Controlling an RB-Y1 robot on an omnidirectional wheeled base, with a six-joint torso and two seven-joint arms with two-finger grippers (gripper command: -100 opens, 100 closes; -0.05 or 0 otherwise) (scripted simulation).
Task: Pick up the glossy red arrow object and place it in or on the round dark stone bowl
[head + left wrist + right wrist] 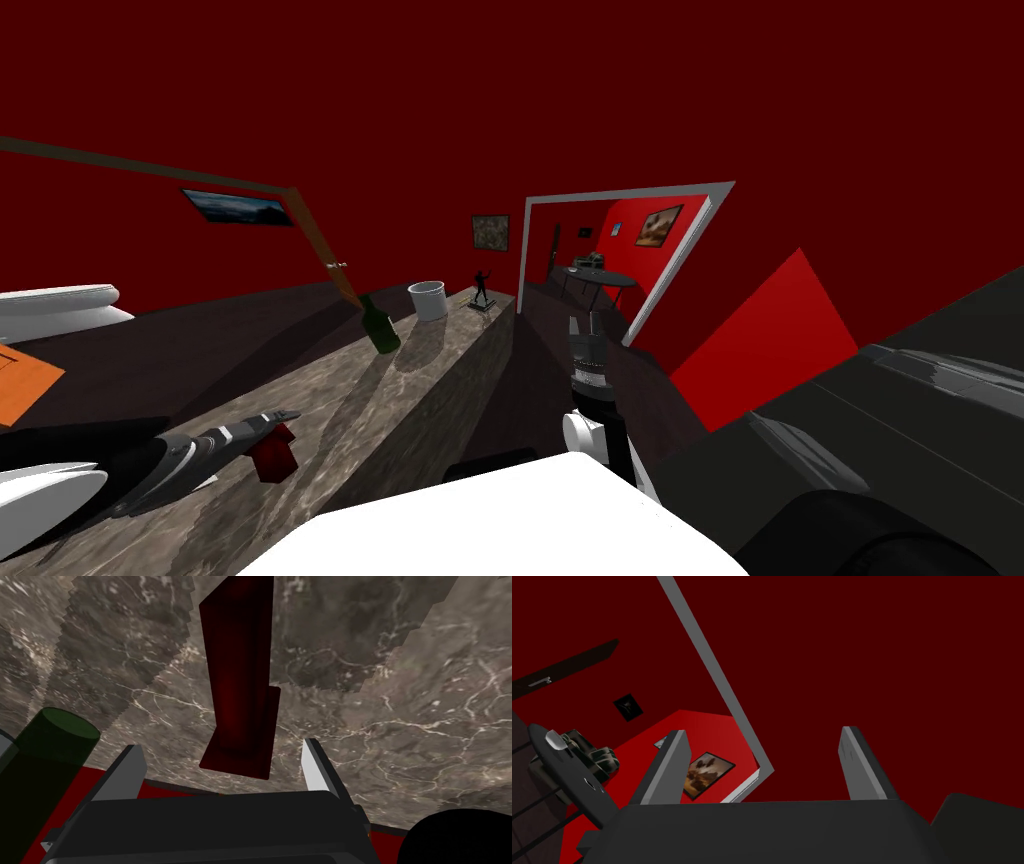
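Observation:
A dark red arrow object (240, 676) lies on the marbled brown counter (400, 701), its wide end pointing back toward my left gripper (221, 745). The two fingers stand open on either side of that end, not touching it. From the head, the left gripper (283, 418) reaches over the counter (420, 380) with the red arrow object (275, 455) just under its tips. My right gripper (583, 325) is held up in front of the chest, open and empty (762, 731). A black rounded shape (450, 836) sits beside the left gripper; I cannot tell what it is.
A dark green bottle (378, 325) leans on the counter further along, and shows close to my left gripper (50, 746). Beyond it stand a white cup (428, 300) and a small dark figurine (482, 290). A grey-framed doorway (620, 260) opens to the right.

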